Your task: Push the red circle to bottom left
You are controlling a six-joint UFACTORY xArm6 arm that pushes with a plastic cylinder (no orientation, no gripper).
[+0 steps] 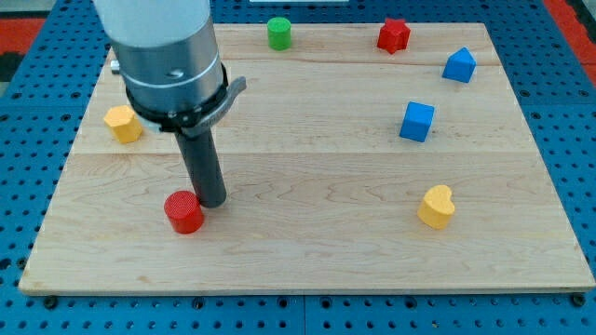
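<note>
The red circle [184,212] is seen at the table's [307,251] lower left, my tip [212,202] touching its right edge. No pincer is fitted. The arm's upper part is cut off.

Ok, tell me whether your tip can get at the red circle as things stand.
Probably yes. My tip already sits right beside the red circle, on its upper-right side, seemingly touching it. Nothing lies between them, and the board toward the bottom left looks free of other blocks.
</note>
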